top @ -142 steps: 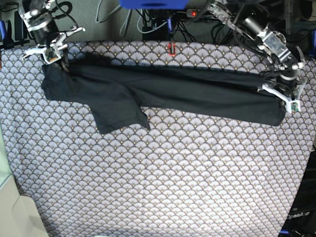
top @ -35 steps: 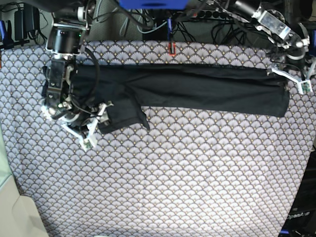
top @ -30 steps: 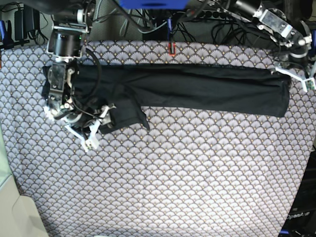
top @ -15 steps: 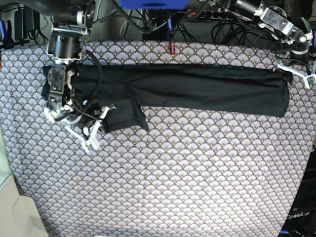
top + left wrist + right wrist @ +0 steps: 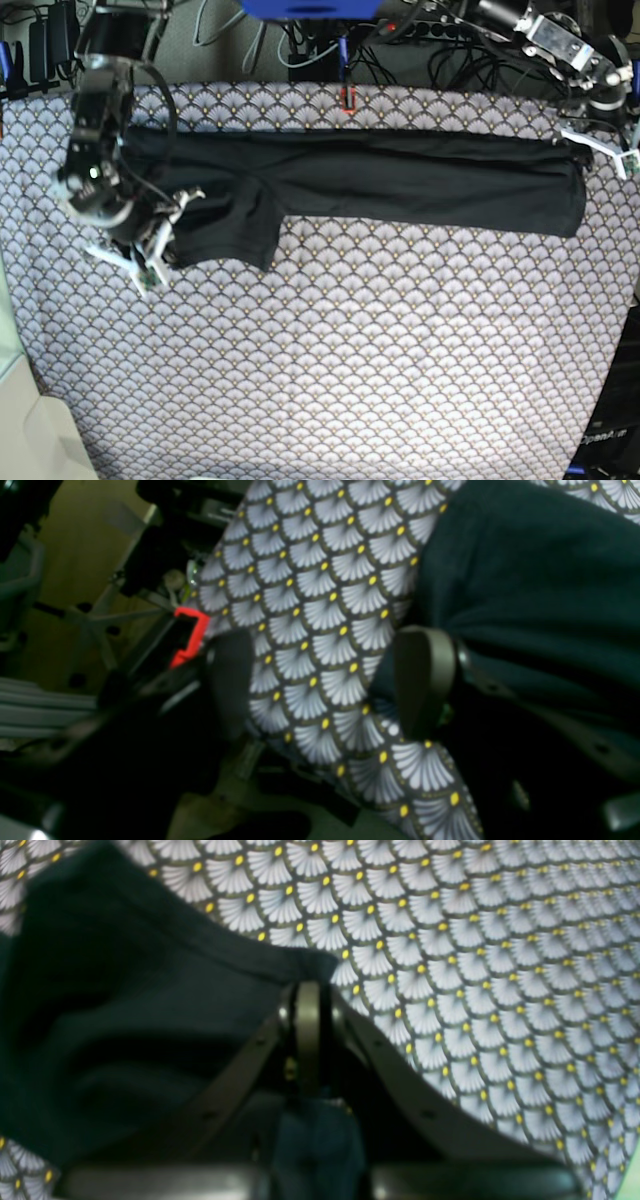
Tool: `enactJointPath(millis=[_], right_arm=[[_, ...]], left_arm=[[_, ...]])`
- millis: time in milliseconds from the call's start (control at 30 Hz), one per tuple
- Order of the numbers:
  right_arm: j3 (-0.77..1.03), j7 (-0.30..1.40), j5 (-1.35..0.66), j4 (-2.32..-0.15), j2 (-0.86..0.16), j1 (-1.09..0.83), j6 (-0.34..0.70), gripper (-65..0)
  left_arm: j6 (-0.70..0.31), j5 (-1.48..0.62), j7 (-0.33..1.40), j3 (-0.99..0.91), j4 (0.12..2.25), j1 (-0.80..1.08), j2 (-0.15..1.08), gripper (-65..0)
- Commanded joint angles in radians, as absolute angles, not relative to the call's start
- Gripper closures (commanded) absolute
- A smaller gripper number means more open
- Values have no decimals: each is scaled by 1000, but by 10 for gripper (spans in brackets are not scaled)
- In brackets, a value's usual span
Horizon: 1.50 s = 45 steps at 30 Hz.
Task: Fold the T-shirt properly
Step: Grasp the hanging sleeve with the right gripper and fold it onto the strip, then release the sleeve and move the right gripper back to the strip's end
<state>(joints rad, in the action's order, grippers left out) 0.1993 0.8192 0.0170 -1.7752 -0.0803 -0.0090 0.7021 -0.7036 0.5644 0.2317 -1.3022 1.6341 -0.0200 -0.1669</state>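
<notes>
Right gripper (image 5: 307,1040) now sits clamped on the sleeve edge of the T-shirt (image 5: 400,180), its jaws having snapped together within the past second, and the arm has drawn that sleeve outward since. The dark shirt lies as a long band across the far side of the patterned tablecloth (image 5: 350,350). Left gripper (image 5: 325,680) hangs spread wide off the shirt's other end, holding nothing. The sleeve fold appears under way.

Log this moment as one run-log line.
right gripper: shut on T-shirt sleeve | left gripper: open, empty, beside far shirt end | tablecloth: shirt lies long, narrow
</notes>
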Motion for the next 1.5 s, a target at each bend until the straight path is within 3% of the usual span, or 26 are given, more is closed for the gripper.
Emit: enactJointPath(millis=[0, 233, 633, 900, 1467], right_arm=[[199, 796, 1, -1828, -85, -28, 698, 0], [200, 759, -45, -1962, -108, -189, 698, 0], [209, 587, -268, -1962, -332, -407, 698, 0], [243, 478, -268, -1959, -357, -498, 698, 0], [257, 476, -265, -1886, -380, -515, 698, 0]], left_arm=[[-698, 552, 208, -1302, 1649, -27, -157, -428], [-698, 552, 205, -1299, 1647, -28, -157, -428], [-698, 553, 203, -1297, 1624, -25, -157, -428], [-698, 555, 202, -1303, 1544, -25, -122, -428], [-698, 555, 202, -1303, 1540, -25, -105, -428]])
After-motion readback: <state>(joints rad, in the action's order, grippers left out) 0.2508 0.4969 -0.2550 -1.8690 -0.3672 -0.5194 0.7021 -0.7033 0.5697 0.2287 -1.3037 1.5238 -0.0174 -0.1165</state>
